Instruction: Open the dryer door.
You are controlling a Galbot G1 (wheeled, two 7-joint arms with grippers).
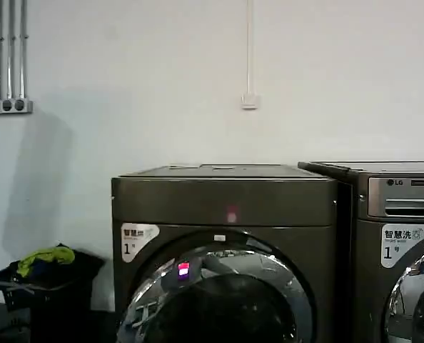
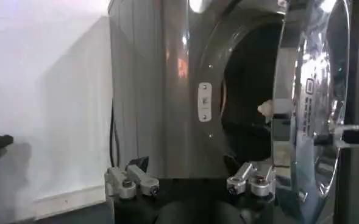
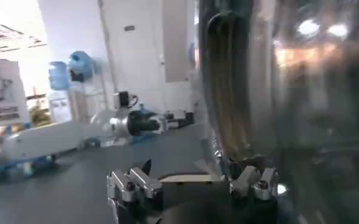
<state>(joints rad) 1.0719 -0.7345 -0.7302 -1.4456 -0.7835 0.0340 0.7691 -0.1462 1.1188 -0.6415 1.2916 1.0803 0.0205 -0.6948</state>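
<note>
Operator, you had dryer door (image 2: 307,103) ajar on dryer (image 1: 226,200); left gripper (image 2: 191,182) fingers apart, right gripper (image 3: 194,182) fingers apart.

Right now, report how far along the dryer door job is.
Done: the dryer door is unlatched and swung partly away from the dryer, the dark drum opening showing behind it in the left wrist view. In hand: the left gripper sits open by the door's edge, and the right gripper is open beside the chrome ring. Left: swinging the door fully wide.
</note>
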